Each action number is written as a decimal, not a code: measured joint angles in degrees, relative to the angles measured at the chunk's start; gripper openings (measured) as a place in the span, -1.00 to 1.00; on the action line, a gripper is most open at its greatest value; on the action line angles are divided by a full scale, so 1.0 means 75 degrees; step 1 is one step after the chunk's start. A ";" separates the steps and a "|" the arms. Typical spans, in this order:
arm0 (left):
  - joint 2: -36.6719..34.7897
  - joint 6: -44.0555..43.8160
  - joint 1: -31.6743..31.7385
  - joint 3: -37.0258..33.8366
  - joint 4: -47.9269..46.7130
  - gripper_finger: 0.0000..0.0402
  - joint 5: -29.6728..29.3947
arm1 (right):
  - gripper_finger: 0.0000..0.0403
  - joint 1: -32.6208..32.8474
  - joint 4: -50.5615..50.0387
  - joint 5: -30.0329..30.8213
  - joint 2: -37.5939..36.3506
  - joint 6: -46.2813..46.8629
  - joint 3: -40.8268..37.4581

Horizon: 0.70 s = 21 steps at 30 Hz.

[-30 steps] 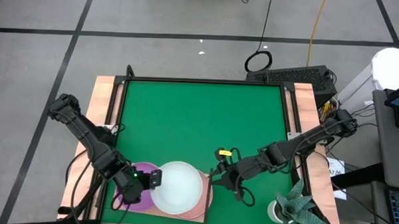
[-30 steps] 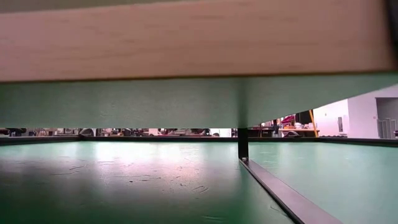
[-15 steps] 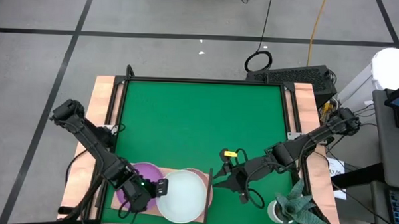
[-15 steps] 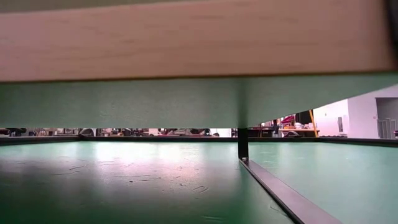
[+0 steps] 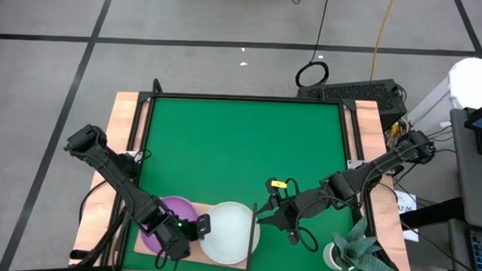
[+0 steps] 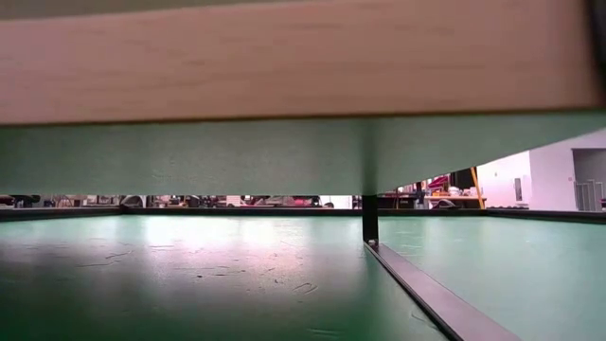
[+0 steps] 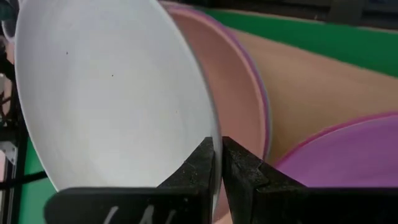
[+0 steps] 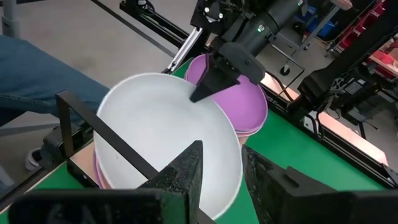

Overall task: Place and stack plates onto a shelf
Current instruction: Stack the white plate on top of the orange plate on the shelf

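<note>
A: What is held at the left, and where?

B: A white plate (image 5: 230, 230) is pinched by its rim in the left gripper (image 5: 199, 226), at about six o'clock on the green mat (image 5: 241, 143). It is held over a stack of pink plates (image 7: 239, 93) on the wooden shelf (image 7: 311, 81), with a purple plate (image 5: 171, 216) just beside it at the nine o'clock side.

A: How is it expected to handle?

B: It is judged light and stiff, thin plastic, probably slippery; the rim is the sensible place for a grip, as the bowl is too wide.

A: And the right side?

B: The right gripper (image 5: 272, 211) is kept near the plate's three o'clock edge, by the dark upright piece (image 8: 118, 146); its fingers are seen narrowly parted, with nothing held.

A: The surroundings?

B: A grey tiled floor is seen around the table, and a potted plant (image 5: 354, 250) at five o'clock.
</note>
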 joint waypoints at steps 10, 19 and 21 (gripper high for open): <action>-0.0020 -0.0673 -0.0192 0.0001 0.0111 -0.87 0.0001 | -0.53 0.0000 -0.0003 -0.0001 0.0003 0.0000 0.0000; -0.0024 -0.1115 -0.0145 0.0004 0.0152 -0.56 -0.0198 | -0.53 0.0000 -0.0003 -0.0001 0.0005 0.0000 0.0000; -0.0027 -0.1130 -0.0136 0.0007 0.0151 -0.43 -0.0201 | -0.53 0.0000 -0.0003 -0.0001 0.0006 -0.0007 0.0000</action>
